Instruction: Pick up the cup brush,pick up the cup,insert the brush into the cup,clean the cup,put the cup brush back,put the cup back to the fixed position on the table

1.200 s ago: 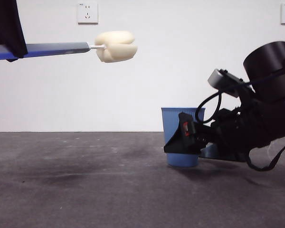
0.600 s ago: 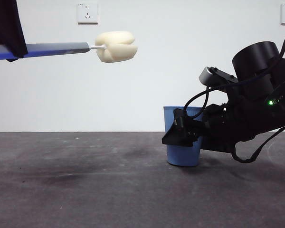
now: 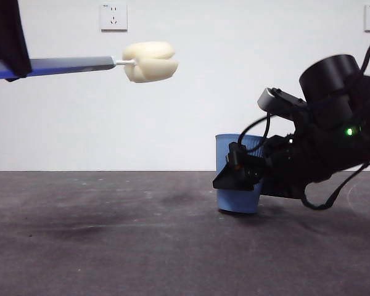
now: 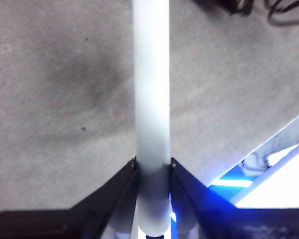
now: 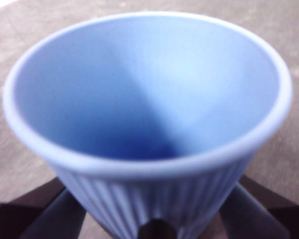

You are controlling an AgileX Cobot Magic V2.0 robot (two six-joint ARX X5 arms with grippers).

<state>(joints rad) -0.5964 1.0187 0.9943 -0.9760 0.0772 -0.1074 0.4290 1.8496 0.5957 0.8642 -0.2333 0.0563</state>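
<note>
The cup brush [image 3: 150, 61] hangs level high at the left, with its cream sponge head pointing right and its grey handle [image 4: 150, 74] running back into my left gripper [image 4: 152, 167], which is shut on it. In the front view that gripper [image 3: 11, 65] sits at the top left corner. The blue ribbed cup [image 3: 233, 148] is at the right, slightly tilted, with its base just at the table [image 3: 111, 234]. My right gripper [image 3: 237, 176] is shut on the cup's lower wall. In the right wrist view the cup [image 5: 149, 99] opens toward the camera, empty, with a jaw on either side.
The right arm's black body and looping cables [image 3: 333, 154] fill the right side, low over the table. A white wall with two sockets [image 3: 113, 16] stands behind. The brush head is well above and left of the cup.
The right gripper and arm have risen a little, and the cup has tipped and shifted slightly up and to the right. The brush and left gripper have held still.
</note>
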